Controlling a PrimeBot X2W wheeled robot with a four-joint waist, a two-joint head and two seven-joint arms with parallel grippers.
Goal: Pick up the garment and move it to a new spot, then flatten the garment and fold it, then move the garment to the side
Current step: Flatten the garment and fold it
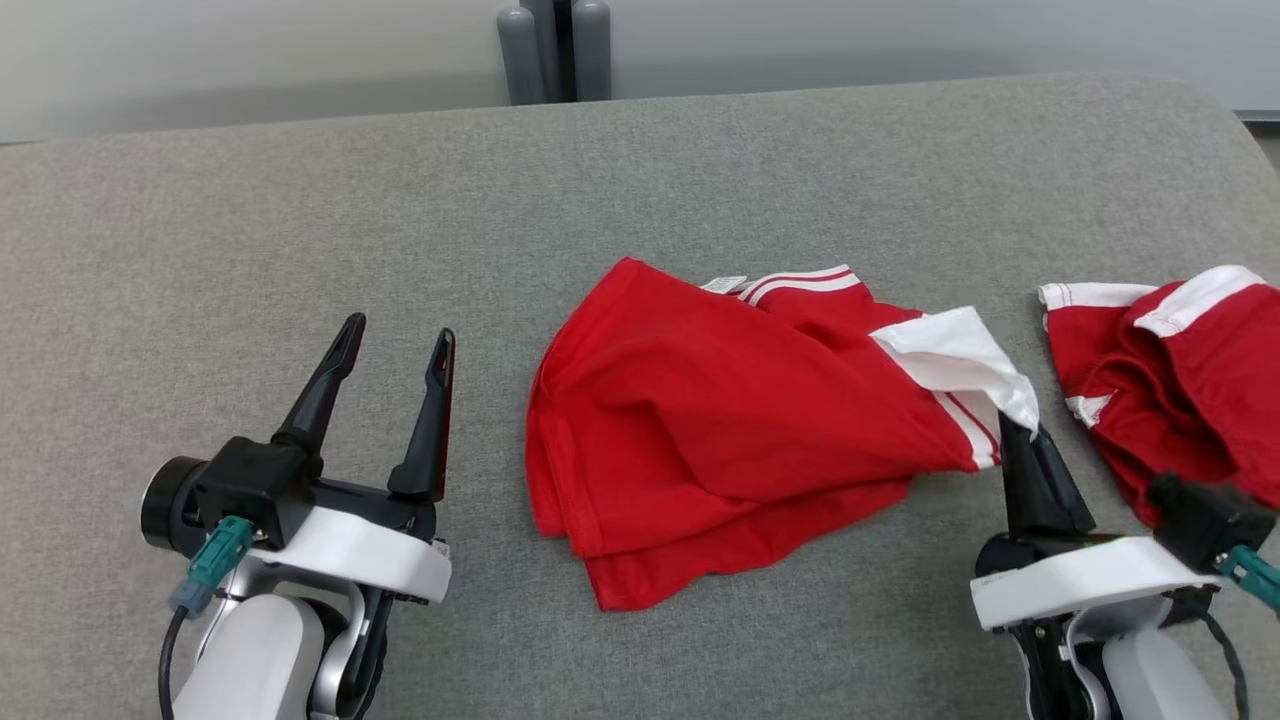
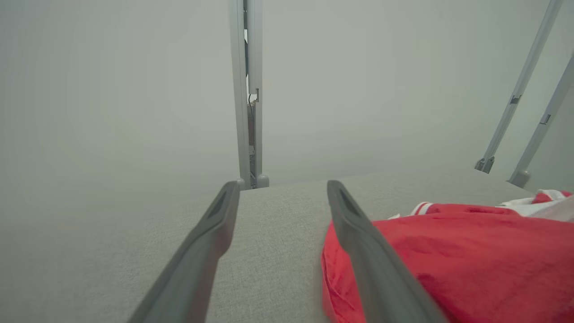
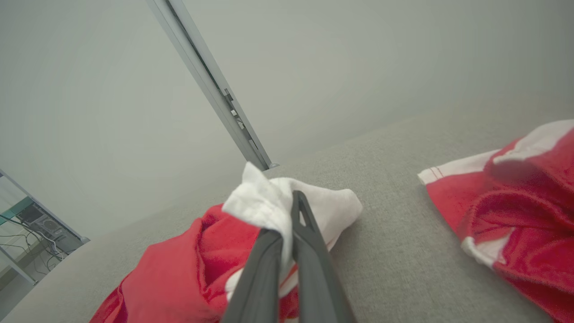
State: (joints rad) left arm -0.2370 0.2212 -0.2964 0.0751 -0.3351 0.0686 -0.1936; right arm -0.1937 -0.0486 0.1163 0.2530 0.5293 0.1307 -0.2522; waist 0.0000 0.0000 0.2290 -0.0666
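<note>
- In the head view, our garment [image 1: 720, 420] lies crumpled mid-table on the grey padded table [image 1: 300, 200]. A second red garment [image 1: 1170, 380] lies apart to its right.
- The right wrist view adds the grip: our right gripper [image 3: 289, 211] is clenched on the garment's white cuff [image 3: 264, 202].
- Left of the garment, our left gripper [image 1: 395, 345] stands spread wide, holding nothing.
- Bare table stretches left of and beyond the garment, and the far edge is well apart from it.

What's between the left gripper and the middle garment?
Nothing. In the head view, the grey surface between the left gripper and the garment is bare.
</note>
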